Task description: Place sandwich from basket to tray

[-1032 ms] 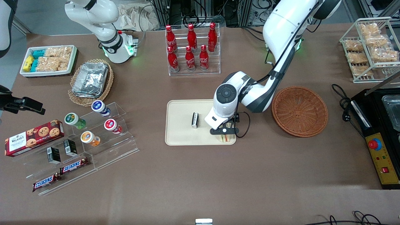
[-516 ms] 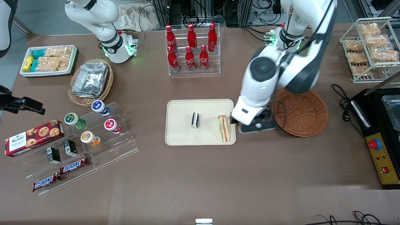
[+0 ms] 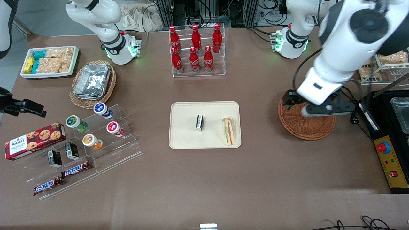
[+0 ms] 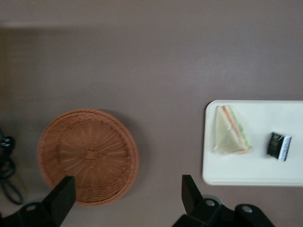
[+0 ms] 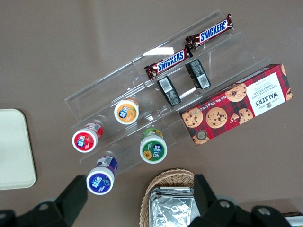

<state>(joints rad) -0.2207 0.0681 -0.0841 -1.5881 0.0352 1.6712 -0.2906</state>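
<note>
Brown table (image 3: 204,179) — sandwich (image 3: 228,131) on tray (image 3: 182,127), tool (image 4: 125,201) spread above basket (image 3: 306,126).

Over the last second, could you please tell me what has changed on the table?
The gripper let go of the sandwich, rose off the tray and swung over the basket, fingers open. The sandwich and small packet stayed on the tray.

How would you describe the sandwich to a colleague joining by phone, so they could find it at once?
Look for the cream tray in the middle of the table, nearer the camera than the rack of red bottles. The sandwich lies on it at the end toward the round basket, over which the open gripper hovers. It is a clear-wrapped triangular wedge, unlike the small black-and-white packet beside it.
</note>
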